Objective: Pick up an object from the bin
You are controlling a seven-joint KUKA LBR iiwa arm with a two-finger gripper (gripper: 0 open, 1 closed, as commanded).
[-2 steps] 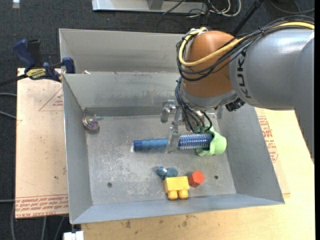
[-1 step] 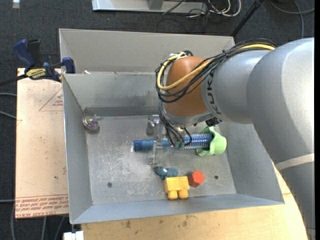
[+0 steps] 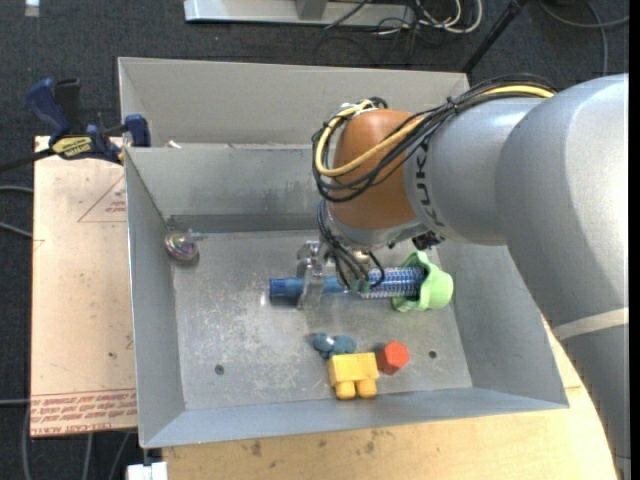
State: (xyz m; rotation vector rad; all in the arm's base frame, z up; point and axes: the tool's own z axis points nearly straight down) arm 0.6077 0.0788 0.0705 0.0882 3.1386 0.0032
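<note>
Camera view, down into the grey metal bin [image 3: 150, 298]: big grey arm [image 3: 520, 168] in from the right, orange wrist cover [image 3: 372, 168] wrapped in yellow and black cables, gripper [image 3: 316, 271] low over the middle of the floor. Right beneath it, touching or nearly so, a blue plastic bar-shaped piece [image 3: 287, 291], lying flat, left end poking out past the gripper. At its right end, joined on or just beside, a pale bristly blue-white part [image 3: 395, 282], and against that a bright green soft lump [image 3: 432, 288]. Jaw opening tucked under the wrist: cannot tell how wide, nor whether anything gripped. Toward the front wall, well apart from the gripper: small teal-grey lump [image 3: 330, 344], yellow plastic block [image 3: 353, 373], little red-orange block [image 3: 395, 356] touching the yellow one's upper right. Far left near the back wall, alone, a small round purplish-silver thing [image 3: 183, 248].
</note>
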